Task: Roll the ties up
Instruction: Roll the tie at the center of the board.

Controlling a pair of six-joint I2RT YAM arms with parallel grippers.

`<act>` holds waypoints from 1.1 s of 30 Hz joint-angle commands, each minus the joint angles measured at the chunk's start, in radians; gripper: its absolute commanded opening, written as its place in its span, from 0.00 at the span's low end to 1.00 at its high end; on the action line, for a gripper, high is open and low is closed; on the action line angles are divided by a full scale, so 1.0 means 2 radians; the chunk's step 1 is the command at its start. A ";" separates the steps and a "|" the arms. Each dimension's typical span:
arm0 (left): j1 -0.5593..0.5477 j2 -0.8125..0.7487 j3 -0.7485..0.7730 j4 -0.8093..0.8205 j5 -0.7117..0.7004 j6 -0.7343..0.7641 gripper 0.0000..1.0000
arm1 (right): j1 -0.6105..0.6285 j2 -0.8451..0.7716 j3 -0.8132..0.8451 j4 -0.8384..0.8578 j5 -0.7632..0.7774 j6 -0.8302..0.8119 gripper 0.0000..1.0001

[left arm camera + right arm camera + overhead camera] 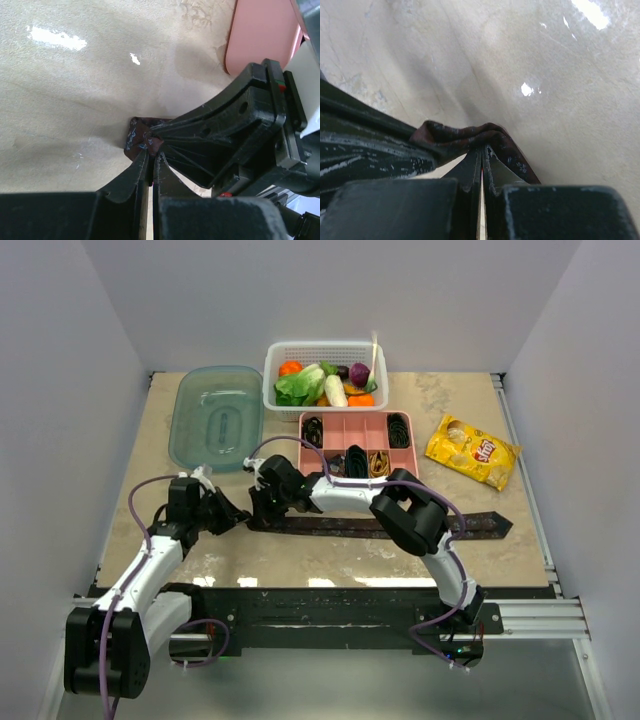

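Right up against the left wrist camera, the left tool (pixel 151 156) is seen clamped shut on the tie (pixel 140 137). A bunched dark maroon end, dotted with a faint bluish pattern, is pinched right at the fingertips. Same story from the other wrist: the right tool (pixel 482 150) is closed on that same fabric, which is humped up over its tips. So yeah, one end of the tie is gripped by both tools, practically nose to nose.

From the top view, the tie is laid flat across the surface (pixel 300 555). It runs from the two tools on the left all the way to its wide pointed end on the right, close to the near edge. Its middle stretch is partly covered by the right arm, which is reached over it.

Just behind the tie, a pink tray (pixel 358 430) is parked, with coiled ties (pixel 398 425) tucked into some of its compartments, mostly black, one gold. Further back, a white basket (pixel 325 344) is filled with vegetables (pixel 298 387). A clear bluish container (pixel 215 415) is set to the left of the tray, and a yellow chip bag (pixel 472 450) is dropped to its right.
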 commanded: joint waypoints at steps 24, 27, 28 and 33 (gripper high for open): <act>-0.005 -0.035 0.020 -0.016 0.029 0.011 0.00 | 0.004 0.008 0.001 0.087 -0.036 0.078 0.00; -0.009 -0.035 0.020 -0.017 0.023 0.011 0.00 | 0.004 -0.013 -0.006 0.053 -0.022 0.063 0.00; -0.009 -0.033 0.020 -0.018 0.021 0.011 0.00 | 0.004 -0.027 -0.009 0.050 -0.015 0.059 0.00; -0.011 -0.032 0.024 -0.018 0.016 0.014 0.00 | 0.005 -0.058 -0.015 0.014 0.005 0.047 0.00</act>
